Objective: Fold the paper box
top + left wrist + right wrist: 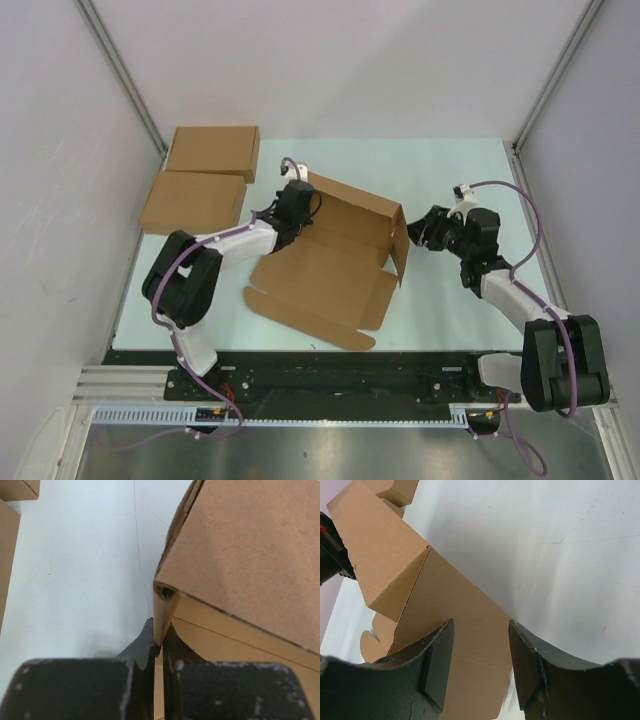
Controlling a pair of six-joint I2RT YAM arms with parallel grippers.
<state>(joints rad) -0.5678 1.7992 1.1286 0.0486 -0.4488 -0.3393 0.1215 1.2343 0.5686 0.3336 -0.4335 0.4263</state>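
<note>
The paper box is a brown die-cut cardboard sheet in the middle of the table, its back wall and right side wall raised, its front flap flat. My left gripper is shut on the upright left edge of the box; the wrist view shows the thin wall pinched between the fingertips. My right gripper is open just right of the raised right wall. In the right wrist view that wall fills the gap between my spread fingers.
Two made-up flat brown boxes lie at the far left of the white table. Grey walls and metal frame posts close in the sides. A black rail runs along the near edge.
</note>
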